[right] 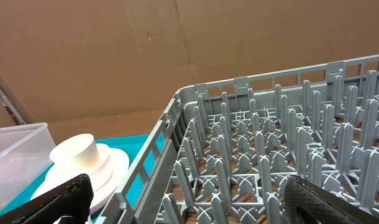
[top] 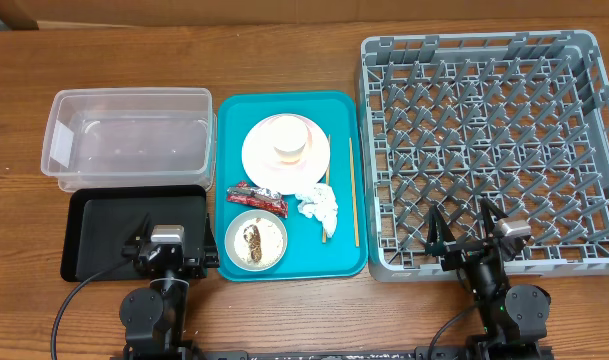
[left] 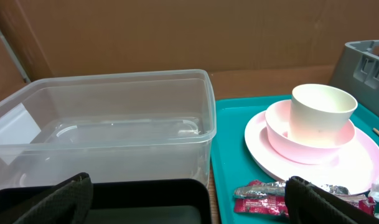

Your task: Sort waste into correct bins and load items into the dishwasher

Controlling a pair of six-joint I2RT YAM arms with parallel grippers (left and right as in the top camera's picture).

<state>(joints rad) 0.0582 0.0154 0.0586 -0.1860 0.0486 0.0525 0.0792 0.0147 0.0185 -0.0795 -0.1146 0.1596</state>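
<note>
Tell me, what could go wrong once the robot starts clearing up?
The white cup stands inside the pink bowl on the plate, so lifting one may drag or topple the others. The small bowl holds rice and scraps that could spill if tilted. The chopsticks lie flat on the teal tray and may slip when pinched.
</note>
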